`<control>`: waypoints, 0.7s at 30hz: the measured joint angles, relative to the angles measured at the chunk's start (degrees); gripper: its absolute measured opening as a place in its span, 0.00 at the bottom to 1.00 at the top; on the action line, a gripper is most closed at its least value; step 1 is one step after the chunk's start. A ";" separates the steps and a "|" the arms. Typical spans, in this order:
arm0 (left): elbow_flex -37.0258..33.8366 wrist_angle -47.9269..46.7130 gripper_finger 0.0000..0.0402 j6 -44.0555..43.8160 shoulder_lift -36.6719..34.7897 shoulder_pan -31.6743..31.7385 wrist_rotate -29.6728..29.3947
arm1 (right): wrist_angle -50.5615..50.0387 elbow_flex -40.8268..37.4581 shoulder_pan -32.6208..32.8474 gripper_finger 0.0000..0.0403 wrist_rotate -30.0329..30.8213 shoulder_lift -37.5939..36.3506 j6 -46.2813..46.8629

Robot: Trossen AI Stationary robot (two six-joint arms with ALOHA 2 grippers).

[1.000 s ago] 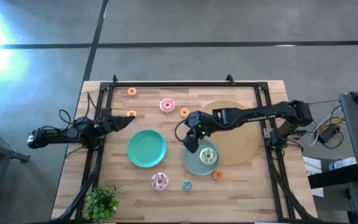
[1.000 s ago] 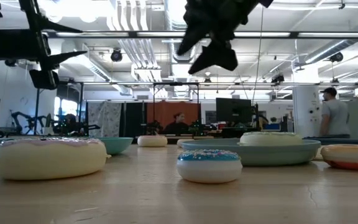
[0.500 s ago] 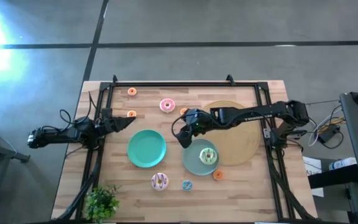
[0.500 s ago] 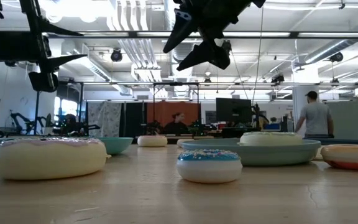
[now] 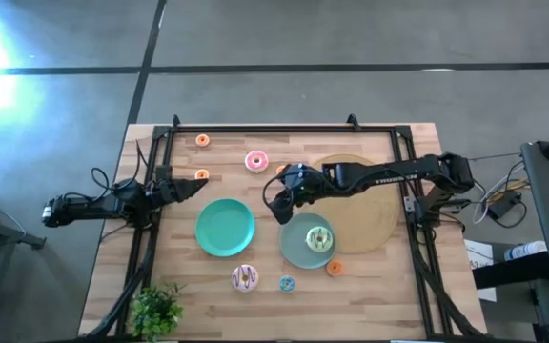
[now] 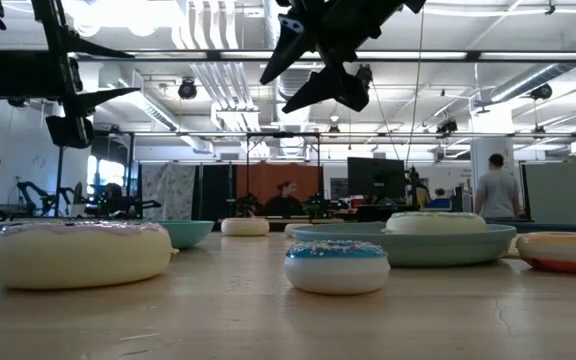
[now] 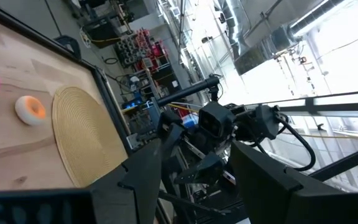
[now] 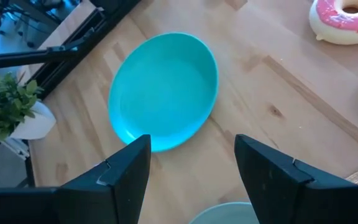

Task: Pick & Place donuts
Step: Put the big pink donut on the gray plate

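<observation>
The right gripper hangs in the air over the wooden table, between the two round teal plates, and its two dark fingers are spread apart with nothing in them. A green iced donut sits on the right teal plate. The left teal plate has nothing on it. A pink iced donut lies near the table's far edge, with tiny orange donuts close by. A white-brown donut and a tiny blue donut lie near the front. The left gripper waits at the table's left side, and its fingers look spread, though that is hard to see.
</observation>
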 joint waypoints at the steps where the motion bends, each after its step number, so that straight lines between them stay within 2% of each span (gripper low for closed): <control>1: 0.00 0.00 0.42 0.00 0.00 0.00 0.00 | 0.01 0.00 0.04 0.56 0.62 0.00 0.00; 21: 0.00 -0.02 0.42 0.00 0.00 0.00 -0.02 | 0.04 -0.07 -0.09 0.56 1.41 -0.02 -2.28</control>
